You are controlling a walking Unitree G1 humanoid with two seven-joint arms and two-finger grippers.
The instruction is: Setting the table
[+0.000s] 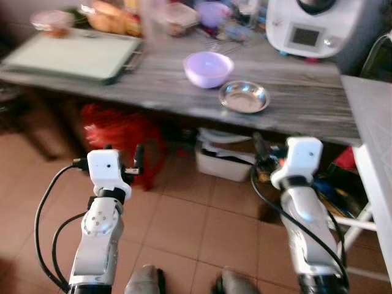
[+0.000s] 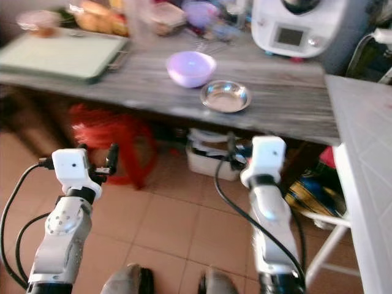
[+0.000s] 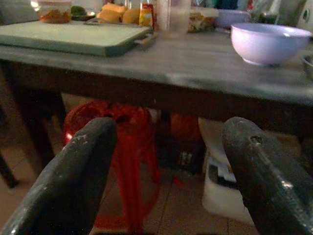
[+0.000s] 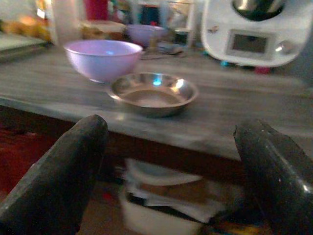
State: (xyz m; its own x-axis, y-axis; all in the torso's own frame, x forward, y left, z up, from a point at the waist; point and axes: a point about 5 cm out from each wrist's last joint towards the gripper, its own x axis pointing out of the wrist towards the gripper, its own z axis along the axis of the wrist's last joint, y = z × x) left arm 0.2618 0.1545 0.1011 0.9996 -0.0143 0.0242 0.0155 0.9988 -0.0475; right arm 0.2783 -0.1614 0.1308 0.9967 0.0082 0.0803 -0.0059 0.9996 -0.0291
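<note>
A lavender bowl (image 1: 208,68) and a shallow steel dish (image 1: 244,97) sit side by side near the front edge of a grey wooden table (image 1: 153,89). Both arms are held out low in front of the table, short of its edge. My left gripper (image 3: 168,132) is open and empty, facing the table's edge to the left of the bowl (image 3: 270,42). My right gripper (image 4: 171,127) is also open and empty, looking at the steel dish (image 4: 153,93) with the bowl (image 4: 102,58) just behind it.
A green tray (image 1: 70,55) lies on the table's left end, with food containers (image 1: 116,18) behind it. A white kitchen appliance (image 1: 309,27) stands at the back right. A red stool (image 1: 122,138) and a white bin (image 1: 226,162) sit under the table. A white tabletop (image 1: 373,135) juts in on the right.
</note>
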